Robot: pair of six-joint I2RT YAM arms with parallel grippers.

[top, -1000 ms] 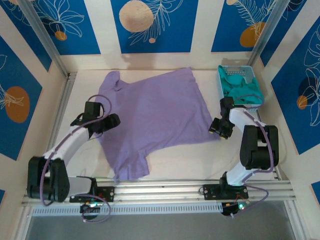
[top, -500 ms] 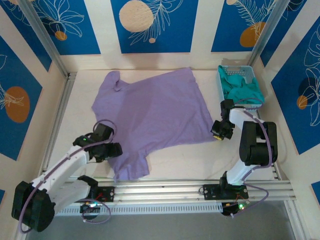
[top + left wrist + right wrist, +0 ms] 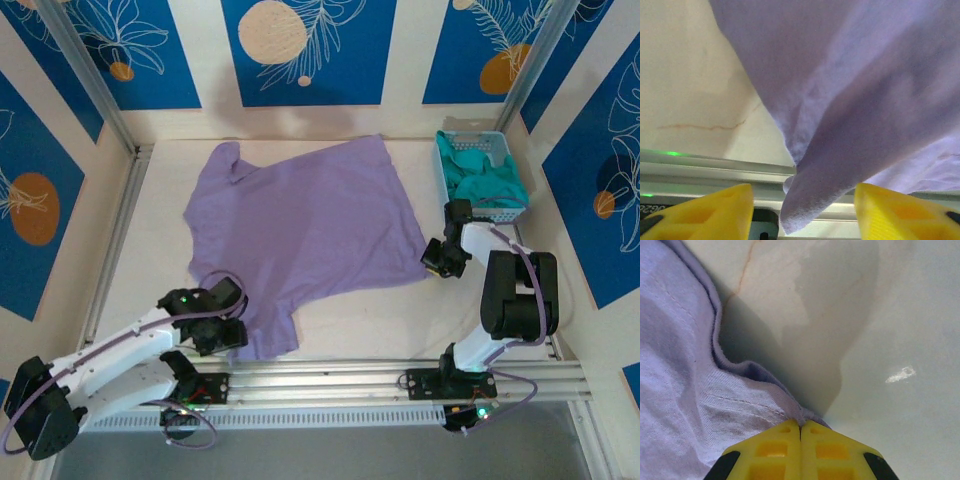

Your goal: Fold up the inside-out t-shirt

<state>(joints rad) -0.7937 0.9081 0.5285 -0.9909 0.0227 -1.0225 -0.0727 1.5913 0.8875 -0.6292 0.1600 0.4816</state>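
Pinching two yellow fingers [image 3: 775, 450] together, the right gripper [image 3: 800, 427] clamps the right edge of one light purple cotton short-sleeved t-shirt [image 3: 310, 225]; we see its arm folded, wrist tipped down. The left gripper [image 3: 803, 189] stands partly spread, a near corner of cloth between its fingers, unclamped; that arm reaches low and flat. We count one t-shirt spread on the pale table [image 3: 400, 310], one light blue plastic basket [image 3: 443, 160], one teal garment [image 3: 485, 185] inside.

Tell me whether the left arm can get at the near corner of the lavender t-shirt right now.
Probably yes. The left end effector sits at the near corner of the lavender t-shirt, its yellow fingers apart with the tip of cloth hanging between them and nothing in the way.
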